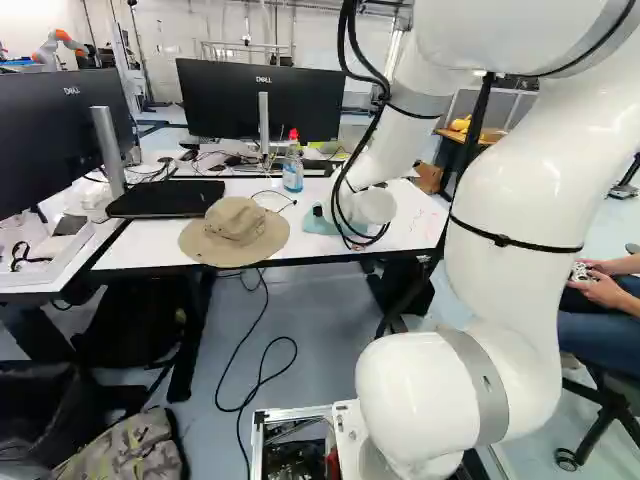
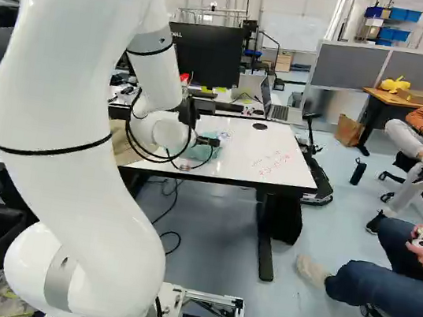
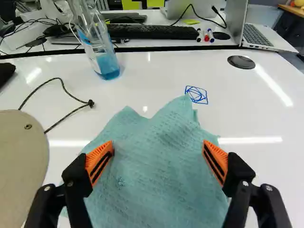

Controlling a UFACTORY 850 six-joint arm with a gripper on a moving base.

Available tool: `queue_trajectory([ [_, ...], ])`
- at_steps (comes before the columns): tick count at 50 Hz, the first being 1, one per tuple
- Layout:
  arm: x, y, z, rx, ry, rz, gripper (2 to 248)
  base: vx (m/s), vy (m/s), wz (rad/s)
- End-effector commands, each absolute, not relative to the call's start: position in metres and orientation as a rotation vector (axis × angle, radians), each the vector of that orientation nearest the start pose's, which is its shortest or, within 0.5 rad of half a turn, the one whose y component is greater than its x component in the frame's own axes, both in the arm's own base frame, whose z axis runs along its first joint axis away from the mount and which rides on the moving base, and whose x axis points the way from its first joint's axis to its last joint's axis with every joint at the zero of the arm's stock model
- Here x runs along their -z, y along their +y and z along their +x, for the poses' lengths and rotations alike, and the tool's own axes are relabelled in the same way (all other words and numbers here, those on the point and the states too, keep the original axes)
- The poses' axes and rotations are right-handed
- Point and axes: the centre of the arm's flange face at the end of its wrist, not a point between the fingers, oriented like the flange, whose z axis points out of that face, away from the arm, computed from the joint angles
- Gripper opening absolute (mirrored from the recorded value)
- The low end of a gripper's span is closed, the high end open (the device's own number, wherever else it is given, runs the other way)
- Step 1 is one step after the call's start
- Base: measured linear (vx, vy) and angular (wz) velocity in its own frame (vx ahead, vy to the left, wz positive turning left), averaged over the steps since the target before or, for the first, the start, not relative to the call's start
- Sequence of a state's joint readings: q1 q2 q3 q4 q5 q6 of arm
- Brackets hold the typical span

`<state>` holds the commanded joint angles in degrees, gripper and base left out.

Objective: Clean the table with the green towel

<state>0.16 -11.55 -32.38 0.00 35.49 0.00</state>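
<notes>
Evidently the hat point(image 1: 235, 228) just sits parked aside, the bottle point(image 1: 292, 171) stands handy, and the gripper point(image 3: 157, 156) has its fingers apart over the towel point(image 3: 156, 130) on the table point(image 3: 266, 185), likely to pinch it for wiping the red scribbles point(image 2: 273, 163).

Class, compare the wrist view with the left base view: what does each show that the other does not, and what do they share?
Only the wrist view: the orange pads of the open fingers and the marker pens beyond the table.

Only the left base view: the monitors' screens and the camouflage bag on the floor.

Both: the green towel, the sun hat and the bottle of blue liquid.
</notes>
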Motion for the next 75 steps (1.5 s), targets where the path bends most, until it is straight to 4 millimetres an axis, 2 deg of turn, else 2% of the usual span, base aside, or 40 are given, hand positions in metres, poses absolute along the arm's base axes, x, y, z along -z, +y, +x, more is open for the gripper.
queue_trajectory([
  [22, -0.351, 0.002, 0.446, 1.47, -0.005, -2.775, 247, 0.0, 0.0, 0.0],
  [23, -0.351, 0.002, 0.446, 1.47, -0.005, -2.775, 231, 0.0, 0.0, 0.0],
  [27, -0.351, 0.002, 0.446, 1.47, -0.005, -2.775, 231, 0.0, 0.0, 0.0],
  [28, -0.351, 0.002, 0.446, 1.47, -0.005, -2.775, 194, 0.0, 0.0, 0.0],
  [33, -0.351, 0.002, 0.446, 1.47, -0.005, -2.775, 194, 0.0, 0.0, 0.0],
  [34, -0.351, 0.002, 0.446, 1.47, -0.005, -2.775, 156, 0.0, 0.0, 0.0],
  [38, -0.351, 0.002, 0.446, 1.47, -0.005, -2.775, 156, 0.0, 0.0, 0.0],
  [39, -0.351, 0.002, 0.446, 1.47, -0.005, -2.775, 120, 0.0, 0.0, 0.0],
  [43, -0.351, 0.002, 0.446, 1.47, -0.005, -2.775, 120, 0.0, 0.0, 0.0],
  [44, -0.351, 0.002, 0.446, 1.47, -0.005, -2.775, 84, 0.0, 0.0, 0.0],
  [48, -0.351, 0.002, 0.446, 1.47, -0.005, -2.775, 84, 0.0, 0.0, 0.0],
  [49, -0.351, 0.002, 0.446, 1.47, -0.005, -2.775, 55, 0.0, 0.0, 0.0],
  [54, -0.351, 0.002, 0.446, 1.47, -0.005, -2.775, 55, 0.0, 0.0, 0.0],
  [55, -0.351, 0.002, 0.446, 1.47, -0.005, -2.775, 47, 0.0, 0.0, 0.0],
  [65, -0.355, 0.001, 0.446, 1.483, -0.004, -2.768, 47, 0.0, 0.0, 0.0],
  [75, -0.364, -0.005, 0.457, 1.522, 0.014, -2.754, 47, 0.0, 0.0, 0.0],
])
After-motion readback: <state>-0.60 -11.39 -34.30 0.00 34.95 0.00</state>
